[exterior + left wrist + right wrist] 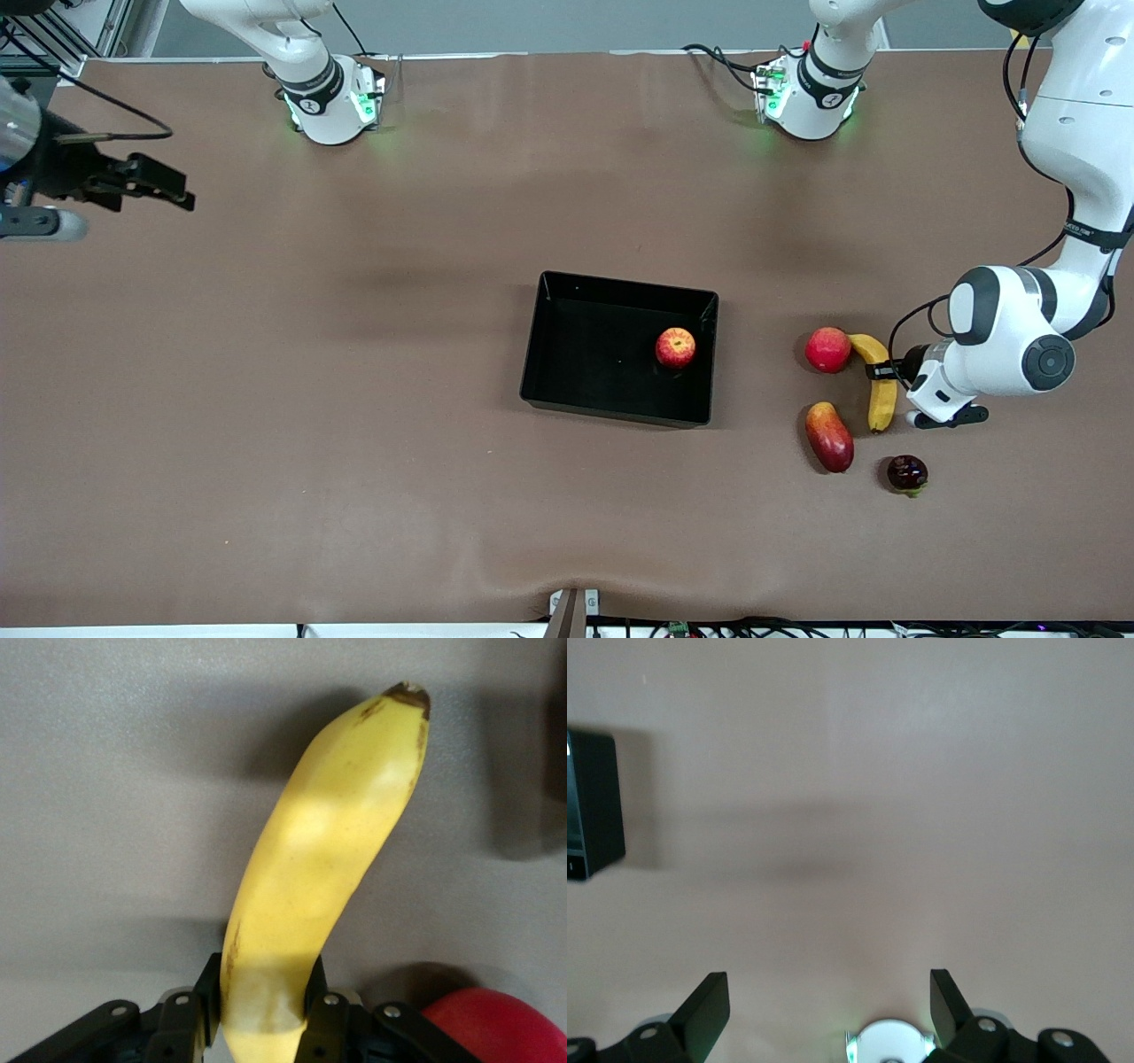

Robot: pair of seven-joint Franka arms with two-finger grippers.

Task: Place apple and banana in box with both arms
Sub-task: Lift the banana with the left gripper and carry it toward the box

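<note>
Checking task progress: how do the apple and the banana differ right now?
The apple lies inside the box; the banana is on the table outside it. The apple lies free; the left pincer is shut on the banana. The apple is round, red-yellow; the banana long, yellow.

A robotics lab: two white arm bases (332, 102) bolted at twelve o'clock on a brown-covered table (354, 399), cables (753, 627) trailing at six.

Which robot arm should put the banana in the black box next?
The left arm, most likely. Its claw is already shut on the banana, which lies on the table beside the box holding the apple. The right claw waits open over bare table at the right arm's end.
</note>
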